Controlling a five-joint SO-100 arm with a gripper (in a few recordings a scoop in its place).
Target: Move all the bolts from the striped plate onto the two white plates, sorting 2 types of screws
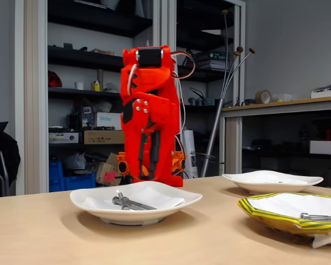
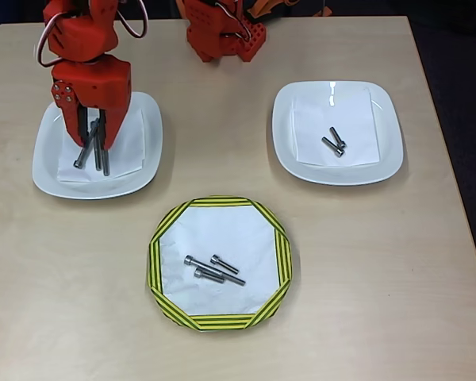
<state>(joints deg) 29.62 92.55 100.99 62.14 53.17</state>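
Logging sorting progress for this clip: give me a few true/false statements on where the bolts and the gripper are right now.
1. The striped plate holds bolts. True.
2. The right white plate in the overhead view is bare of bolts. False: two short bolts lie on it.
3. The gripper hangs over the left white plate in the overhead view. True.
4. The left white plate holds short bolts like those on the right one. False: its bolts are long.
5. The gripper is above the striped plate. False: it is over the left white plate.
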